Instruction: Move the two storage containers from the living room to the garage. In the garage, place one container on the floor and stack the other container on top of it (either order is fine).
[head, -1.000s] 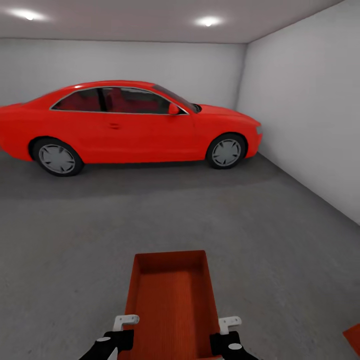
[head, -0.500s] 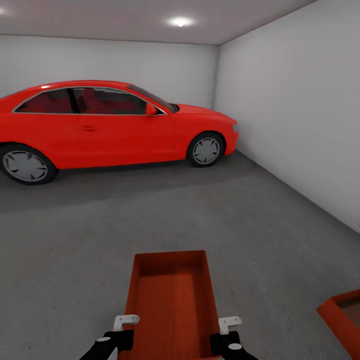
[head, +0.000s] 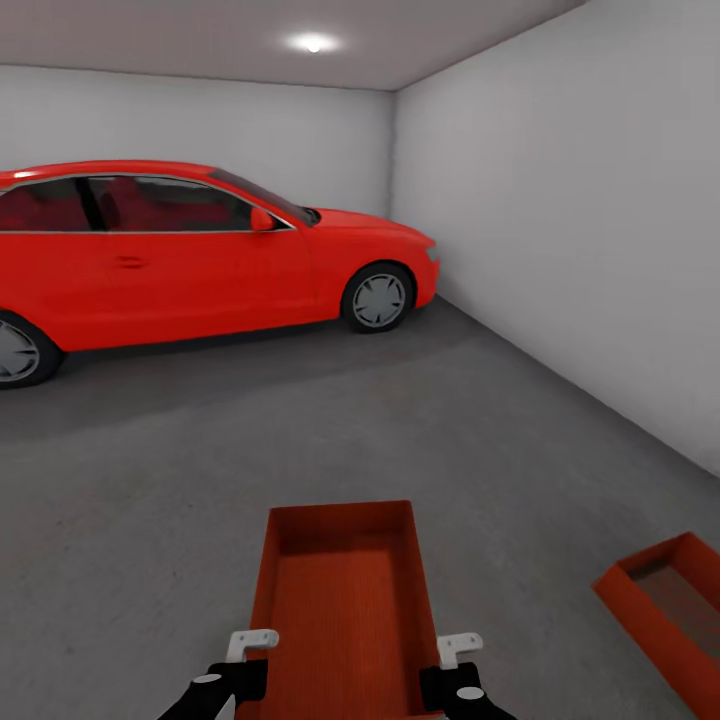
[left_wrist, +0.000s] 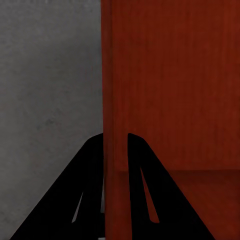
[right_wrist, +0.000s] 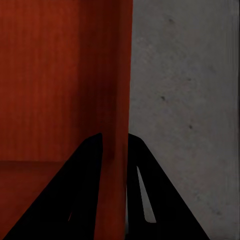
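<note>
- The whole view has swung to the right since a second ago: the red car (head: 200, 255) sits further left in the picture, and the second container (head: 668, 610) on the floor (head: 300, 430) now shows much more of itself at the lower right.
- The held container (head: 342, 600) has not shifted between the arms. It is in the garage, up off the floor, in front of the robot.
- The left gripper (head: 240, 665) pinches the container's left wall, one finger inside and one outside. The right gripper (head: 455, 670) pinches the right wall the same way. Both sets of jaws are clenched on it.
- The box looks light and stiff, with thin smooth walls. It could slip or tip if one side lets go, so holding both long walls looks like a good way to carry it.
- The second container looks well apart from the held one, near the grey wall (head: 560, 220).
</note>
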